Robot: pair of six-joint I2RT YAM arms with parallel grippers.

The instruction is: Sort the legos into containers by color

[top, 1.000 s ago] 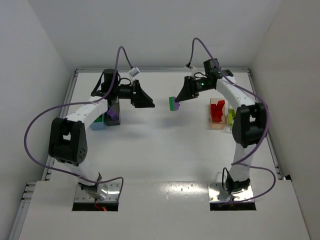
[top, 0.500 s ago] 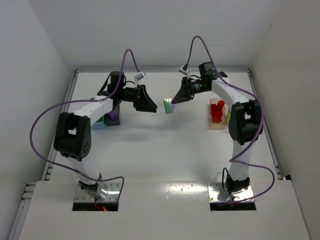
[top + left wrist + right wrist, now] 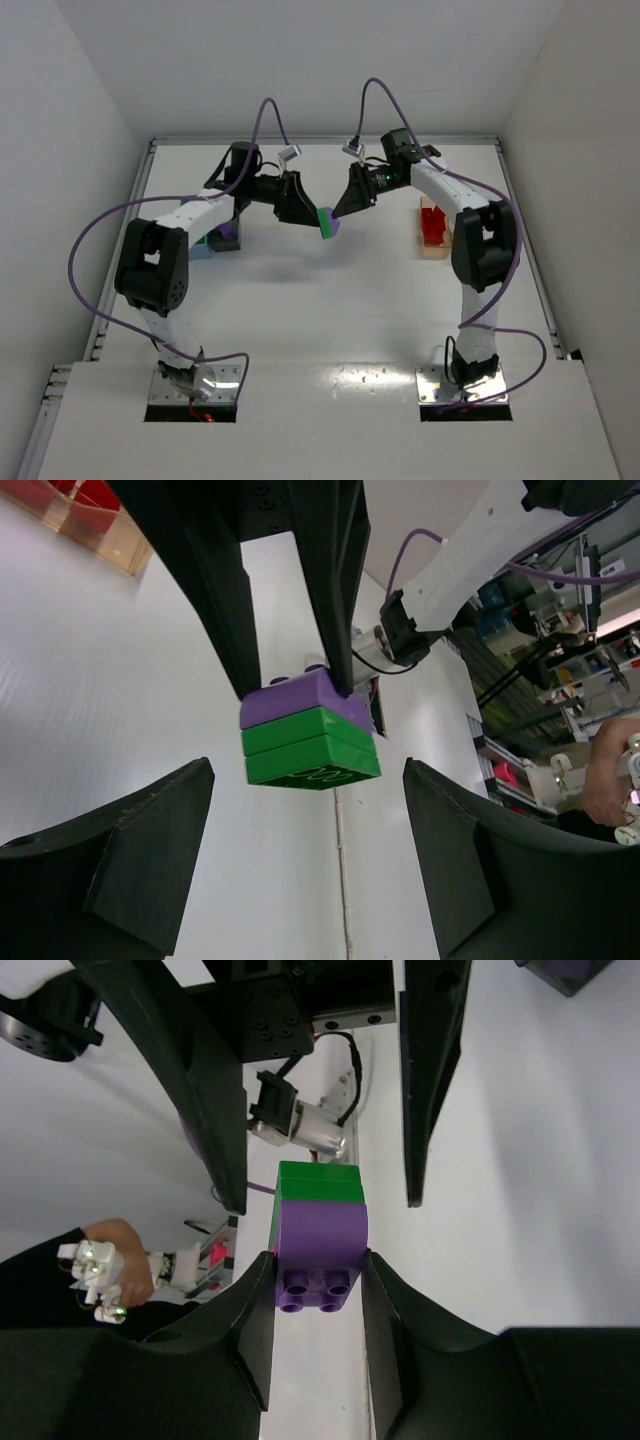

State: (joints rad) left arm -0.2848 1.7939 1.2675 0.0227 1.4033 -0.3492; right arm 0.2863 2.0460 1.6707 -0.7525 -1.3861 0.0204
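Purple-and-green lego stack, right jaws clamped on purple end, left jaws spread wide around green end

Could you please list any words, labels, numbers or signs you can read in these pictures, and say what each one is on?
No text can be read.
The green brick bears a faint pale scrawl on its end face, too thin to make out.

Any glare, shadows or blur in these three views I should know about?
Top view: even light, a glare patch on the table's near edge, a soft shadow mid-table. Left wrist view: the purple-and-green brick stack is sharp, left fingers dark and soft. Right wrist view: stack sharp, right fingers nearly black.
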